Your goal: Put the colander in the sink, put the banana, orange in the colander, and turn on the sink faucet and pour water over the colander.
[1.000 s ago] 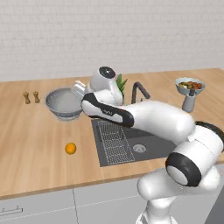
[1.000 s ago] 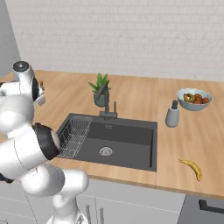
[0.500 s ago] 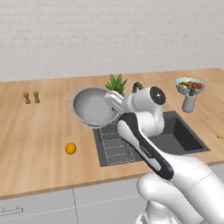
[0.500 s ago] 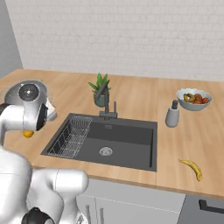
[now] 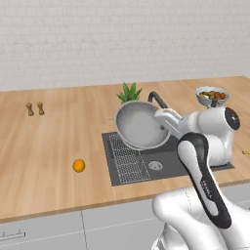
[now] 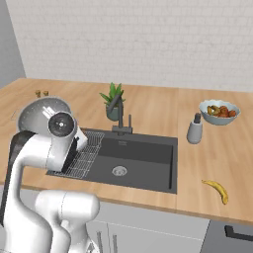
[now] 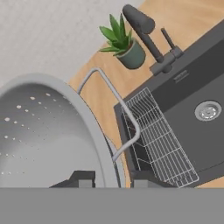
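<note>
The gripper point(image 7: 109, 178) is clamped on the rim of the colander point(image 5: 140, 125), holding it tilted in the air above the wire rack point(image 5: 128, 156) at the left of the sink point(image 5: 168, 161). The orange point(image 5: 78, 165) lies on the worktop point(image 5: 58, 146) left of the sink. Behind stand the sink faucet point(image 6: 120, 114) and a potted plant point(image 6: 113, 100); the banana point(image 6: 217, 189) lies right of the sink.

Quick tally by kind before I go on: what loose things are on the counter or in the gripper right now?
Colander, held over the sink: 1
Orange: 1
Banana: 1
Fruit bowl: 1
Potted plant: 1
Grey soap dispenser: 1
Small brown shakers: 2
Total: 8
</note>
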